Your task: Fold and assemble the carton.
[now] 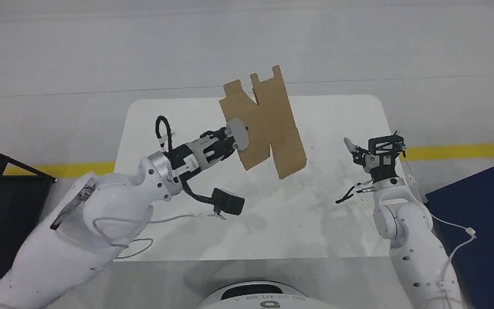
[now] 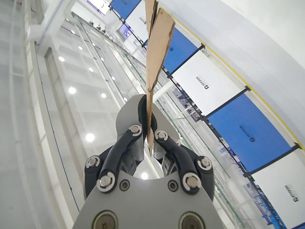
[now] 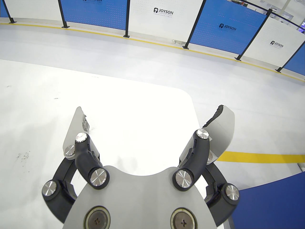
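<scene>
A flat brown cardboard carton [image 1: 266, 123] with cut flaps hangs in the air above the white table [image 1: 332, 208], tilted on edge. My left gripper [image 1: 239, 137] is shut on its left edge. In the left wrist view the carton [image 2: 157, 48] runs edge-on out of the left gripper [image 2: 149, 120], pinched between the two pads. My right gripper [image 1: 373, 151] stands open over the table's right edge, well apart from the carton. In the right wrist view the right gripper [image 3: 152, 117] has nothing between its spread fingers.
The white table [image 3: 119, 110] has rounded corners, with its far right corner just beyond my right gripper. Yellow floor tape [image 1: 451, 151] runs past both sides of the table. Blue and white fence panels [image 3: 164, 10] stand far off.
</scene>
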`<state>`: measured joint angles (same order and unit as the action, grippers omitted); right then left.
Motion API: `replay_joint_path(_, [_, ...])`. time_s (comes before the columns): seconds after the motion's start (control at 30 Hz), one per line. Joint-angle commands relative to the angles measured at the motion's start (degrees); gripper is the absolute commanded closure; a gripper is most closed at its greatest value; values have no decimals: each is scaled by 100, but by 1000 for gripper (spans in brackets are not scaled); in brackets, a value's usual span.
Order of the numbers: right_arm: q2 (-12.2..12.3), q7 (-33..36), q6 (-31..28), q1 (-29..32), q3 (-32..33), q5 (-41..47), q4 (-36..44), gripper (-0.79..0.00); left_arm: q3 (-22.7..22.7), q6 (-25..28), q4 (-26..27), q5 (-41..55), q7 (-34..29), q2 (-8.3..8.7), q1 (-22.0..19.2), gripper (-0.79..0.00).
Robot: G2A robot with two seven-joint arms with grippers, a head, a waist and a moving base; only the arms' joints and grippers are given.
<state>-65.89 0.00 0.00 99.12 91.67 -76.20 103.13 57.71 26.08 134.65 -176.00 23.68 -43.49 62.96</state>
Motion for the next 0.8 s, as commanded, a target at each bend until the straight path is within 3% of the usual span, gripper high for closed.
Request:
replay_joint_path(0.0, [0,0,0,0,0,0,0,-785,-495,127,0,0,-225,131,-340,0])
replay_joint_path(0.07, [0,0,0,0,0,0,0,-785,-836,196,0,0,-609,187,-528,0])
replay_joint_path(0.47, [0,0,0,0,0,0,0,-785,-817,196,-79,122,-685,178,-477,0])
replay_joint_path(0.53, [0,0,0,0,0,0,0,-785,-598,477,-424,1078,-1115,116,-304,0])
replay_joint_path(0.63, [0,0,0,0,0,0,0,-785,-75,725,-1074,3465,-1617,-19,-151,0])
replay_joint_path(0.77, [0,0,0,0,0,0,0,-785,408,776,-2444,6619,-1624,-173,17,0])
